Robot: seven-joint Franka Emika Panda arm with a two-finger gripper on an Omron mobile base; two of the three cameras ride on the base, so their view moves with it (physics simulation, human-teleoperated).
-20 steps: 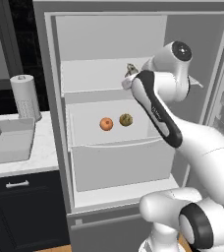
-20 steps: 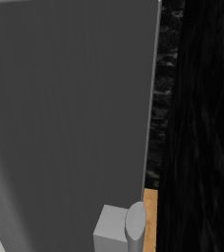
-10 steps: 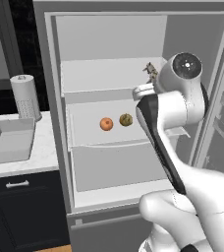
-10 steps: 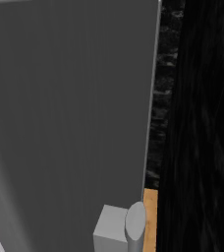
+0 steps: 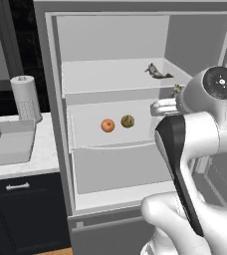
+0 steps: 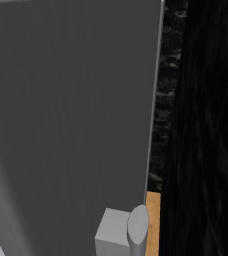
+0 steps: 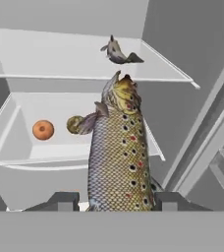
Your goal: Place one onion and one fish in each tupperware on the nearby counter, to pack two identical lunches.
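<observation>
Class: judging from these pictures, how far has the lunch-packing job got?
Done: nothing packed; the tupperware on the counter looks empty. In hand: the gripper holds one fish. Left: second fish on the fridge shelf, both onions on the middle shelf.

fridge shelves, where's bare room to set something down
Upper shelf is bare left of the fish lying at its right end. Middle shelf is bare left of the two onions; its right side is crowded by the arm and the held fish.
</observation>
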